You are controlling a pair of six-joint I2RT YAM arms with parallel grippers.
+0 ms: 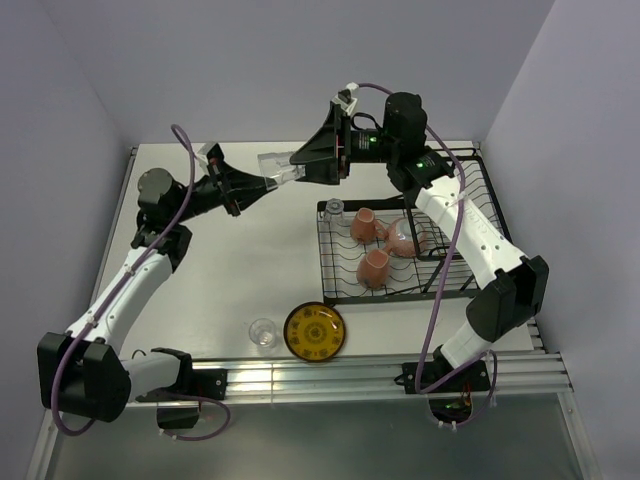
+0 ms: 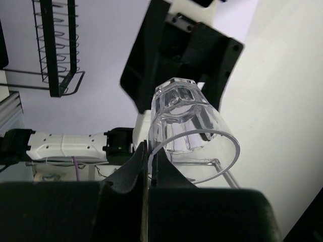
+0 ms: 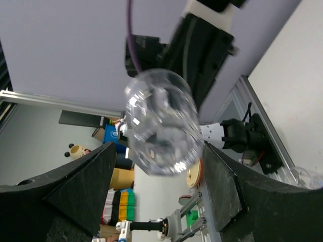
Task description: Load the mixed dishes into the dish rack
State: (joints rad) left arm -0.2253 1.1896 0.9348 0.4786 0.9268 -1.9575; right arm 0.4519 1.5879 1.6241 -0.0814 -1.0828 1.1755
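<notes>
White table (image 1: 230, 270) lies beneath a clear glass (image 2: 192, 131) raised at eleven o'clock. Left gripper (image 2: 146, 151) is clamped on its rim. Right gripper (image 3: 159, 146) fingers stand apart either side of its base.

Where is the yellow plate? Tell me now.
Top view: plate flat near the table's near edge, just right of a glass, in front of the rack's left corner.
</notes>
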